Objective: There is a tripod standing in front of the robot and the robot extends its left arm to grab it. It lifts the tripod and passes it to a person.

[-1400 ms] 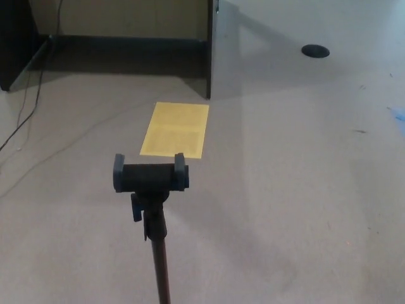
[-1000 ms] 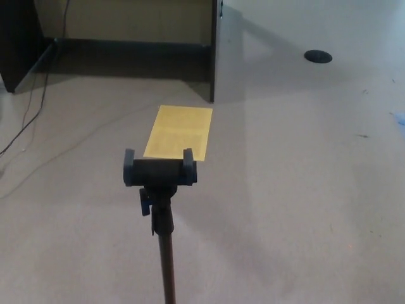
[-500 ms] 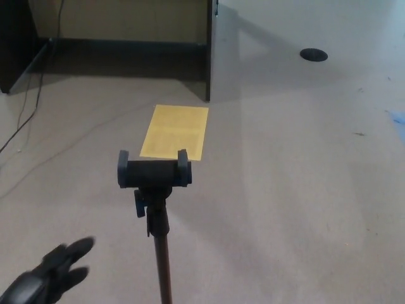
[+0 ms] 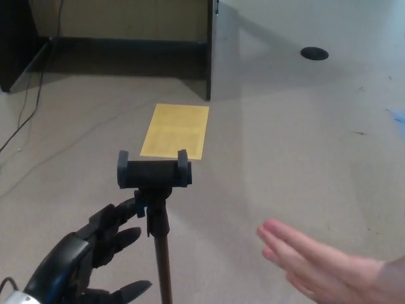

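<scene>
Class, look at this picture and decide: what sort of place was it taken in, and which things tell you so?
Probably an office or lab room: plain carpet floor, a dark desk panel with a cable trailing beside it, and a round floor outlet cover.

Tripod [image 4: 155, 190]: phone clamp head matt dark blue-black plastic, faint sheen on edges; pole below smooth, dark reddish-brown, looks like metal, slight gloss. Left hand [image 4: 85, 256]: black hard plastic, semi-gloss, soft highlights on knuckles; fingers [image 4: 117, 218] smooth, segmented. Floor [image 4: 304, 152]: grey-beige, matt, fine-grained, few dark specks. Yellow sheet [image 4: 175, 131] flat on floor: paper or thin card, matt. Furniture panel [image 4: 210, 50]: dark, smooth laminate look. Cable [image 4: 28, 107]: thin, black, rubbery. Person's hand [image 4: 316, 263]: bare skin, blurred.
</scene>
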Robot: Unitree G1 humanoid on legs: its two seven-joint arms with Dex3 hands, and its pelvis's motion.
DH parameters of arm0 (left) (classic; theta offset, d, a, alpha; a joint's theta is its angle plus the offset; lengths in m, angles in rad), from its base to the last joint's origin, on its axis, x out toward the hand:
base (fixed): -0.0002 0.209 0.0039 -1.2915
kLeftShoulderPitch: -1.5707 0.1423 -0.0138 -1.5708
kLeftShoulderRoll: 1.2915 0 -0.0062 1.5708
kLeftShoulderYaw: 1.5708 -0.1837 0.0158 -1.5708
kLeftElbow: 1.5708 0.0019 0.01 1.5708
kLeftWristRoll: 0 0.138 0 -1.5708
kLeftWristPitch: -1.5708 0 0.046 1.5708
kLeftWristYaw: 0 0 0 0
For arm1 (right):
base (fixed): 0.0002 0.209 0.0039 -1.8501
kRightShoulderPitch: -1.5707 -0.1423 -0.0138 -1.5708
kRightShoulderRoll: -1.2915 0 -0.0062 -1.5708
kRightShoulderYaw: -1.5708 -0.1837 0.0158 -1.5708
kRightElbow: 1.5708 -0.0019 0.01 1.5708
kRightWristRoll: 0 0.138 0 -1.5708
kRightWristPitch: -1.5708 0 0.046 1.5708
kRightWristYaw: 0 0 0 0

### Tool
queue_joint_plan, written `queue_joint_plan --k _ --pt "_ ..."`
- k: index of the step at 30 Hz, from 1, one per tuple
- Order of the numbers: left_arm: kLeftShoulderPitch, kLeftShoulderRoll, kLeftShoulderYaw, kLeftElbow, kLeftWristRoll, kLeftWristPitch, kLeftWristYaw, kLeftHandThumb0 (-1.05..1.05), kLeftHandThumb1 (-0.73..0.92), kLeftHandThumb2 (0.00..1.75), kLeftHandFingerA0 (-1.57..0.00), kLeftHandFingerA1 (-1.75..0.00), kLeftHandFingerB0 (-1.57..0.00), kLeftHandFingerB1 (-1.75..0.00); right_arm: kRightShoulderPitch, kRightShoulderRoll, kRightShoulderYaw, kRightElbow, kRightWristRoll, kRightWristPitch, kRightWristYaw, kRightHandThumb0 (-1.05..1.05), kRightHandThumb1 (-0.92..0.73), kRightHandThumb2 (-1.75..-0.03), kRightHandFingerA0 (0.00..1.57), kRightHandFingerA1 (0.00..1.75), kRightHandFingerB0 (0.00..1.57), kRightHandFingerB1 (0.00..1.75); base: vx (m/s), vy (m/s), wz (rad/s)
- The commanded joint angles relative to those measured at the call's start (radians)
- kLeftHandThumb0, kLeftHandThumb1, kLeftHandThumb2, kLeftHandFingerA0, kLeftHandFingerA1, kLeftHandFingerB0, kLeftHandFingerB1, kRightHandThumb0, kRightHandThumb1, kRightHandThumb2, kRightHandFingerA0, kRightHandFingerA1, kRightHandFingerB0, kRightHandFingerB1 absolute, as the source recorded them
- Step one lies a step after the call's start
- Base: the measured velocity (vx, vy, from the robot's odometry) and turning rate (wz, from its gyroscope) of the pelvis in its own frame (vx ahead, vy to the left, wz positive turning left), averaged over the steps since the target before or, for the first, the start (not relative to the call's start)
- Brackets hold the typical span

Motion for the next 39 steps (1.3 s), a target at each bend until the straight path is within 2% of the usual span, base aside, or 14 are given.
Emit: queue_joint_plan --k 1,6,7,9,10,16,18,21,22,24,35,36,37,39 --pt "-0.016 -0.007 -0.004 -0.044 -0.045 0.073 -0.018 -0.59 0.36 0.79 -0.01 -0.37 0.00 -0.15 -0.003 -0.020 -0.008 -0.001 0.002 -0.020 -0.008 -0.37 -0.68 -0.60 0.66 0.41 0.43 0.34 0.00 0.000 0.00" --pt "-0.043 -0.017 -0.004 -0.055 -0.064 0.080 -0.036 -0.62 0.37 0.77 -0.05 -0.42 0.00 -0.10 -0.006 -0.015 -0.006 0.008 0.000 -0.032 -0.012 -0.37 -0.68 -0.60 0.68 0.43 0.43 0.35 0.00 0.000 0.00" --pt "-0.056 -0.022 -0.007 -0.056 -0.067 0.094 -0.033 -0.70 0.44 0.56 -0.11 -0.33 0.00 -0.14 -0.007 -0.015 -0.008 0.007 0.002 -0.028 -0.008 -0.37 -0.68 -0.60 0.66 0.42 0.43 0.34 0.00 0.000 0.00" --pt "-0.077 -0.030 -0.011 -0.048 -0.067 0.107 -0.030 -0.71 0.43 0.57 -0.08 -0.32 0.00 -0.14 -0.005 -0.016 -0.007 0.004 0.001 -0.028 -0.009 -0.38 -0.68 -0.60 0.68 0.42 0.43 0.34 0.00 0.000 0.00" --pt "-0.080 -0.032 -0.010 -0.048 -0.068 0.113 -0.029 -0.62 0.37 0.79 -0.01 -0.34 0.00 -0.10 -0.003 -0.014 -0.006 0.003 0.000 -0.031 -0.009 -0.39 -0.68 -0.60 0.69 0.42 0.43 0.34 0.00 0.000 0.00" --pt "-0.116 -0.051 -0.004 -0.024 -0.069 0.153 -0.017 -0.61 0.37 0.78 -0.01 -0.36 0.00 -0.12 -0.009 -0.011 0.004 -0.001 -0.008 -0.021 -0.011 -0.38 -0.69 -0.60 0.70 0.42 0.43 0.34 0.00 0.000 0.00" --pt "-0.132 -0.054 -0.008 0.005 -0.051 0.130 -0.016 -0.68 0.45 0.55 -0.11 -0.34 0.00 -0.14 -0.009 -0.011 0.008 -0.001 -0.011 -0.028 -0.016 -0.38 -0.68 -0.60 0.65 0.41 0.45 0.35 0.00 0.000 0.00" --pt "-0.144 -0.056 -0.009 0.022 -0.042 0.125 -0.011 -0.69 0.46 0.56 -0.09 -0.34 0.00 -0.15 -0.013 -0.010 0.006 0.002 -0.007 -0.027 -0.011 -0.37 -0.69 -0.60 0.63 0.40 0.45 0.35 0.00 0.000 0.00" --pt "-0.145 -0.056 -0.010 0.027 -0.039 0.124 -0.008 -0.65 0.38 0.76 -0.06 -0.40 0.00 -0.09 -0.012 -0.009 0.007 0.002 -0.007 -0.028 -0.011 -0.38 -0.68 -0.60 0.65 0.41 0.44 0.35 0.00 0.000 0.00" --pt "-0.151 -0.054 -0.012 0.038 -0.027 0.130 0.002 -0.63 0.38 0.80 0.00 -0.40 -0.02 -0.14 -0.006 -0.010 0.005 -0.013 -0.004 -0.027 -0.007 -0.38 -0.69 -0.60 0.64 0.41 0.45 0.35 0.00 0.000 0.00" --pt "-0.204 -0.037 -0.006 0.170 0.011 0.091 0.020 -0.67 0.38 0.69 -0.09 -0.41 -0.01 -0.13 -0.012 -0.009 0.000 -0.012 0.001 -0.031 -0.004 -0.36 -0.68 -0.60 0.62 0.40 0.45 0.35 0.00 0.000 0.00" --pt "-0.212 -0.033 -0.009 0.185 0.019 0.092 0.023 -0.62 0.38 0.79 -0.04 -0.44 0.00 -0.16 -0.011 -0.010 -0.003 -0.014 0.005 -0.036 -0.001 -0.44 -0.56 -0.81 0.54 0.53 0.40 0.47 0.00 0.000 0.00" --pt "-0.217 -0.030 -0.011 0.196 0.026 0.086 0.023 -0.64 0.39 0.79 -0.03 -0.43 -0.02 -0.13 -0.011 -0.010 -0.002 -0.016 0.003 -0.034 -0.003 -0.37 -0.68 -0.60 0.65 0.41 0.45 0.35 0.00 0.000 0.00" --pt "-0.232 -0.024 -0.017 0.234 0.046 0.064 0.024 -0.68 0.41 0.77 0.00 -0.41 -0.09 -0.07 -0.015 -0.009 -0.003 -0.020 0.005 -0.025 0.003 -0.37 -0.68 -0.60 0.62 0.40 0.45 0.35 0.00 0.000 0.00"
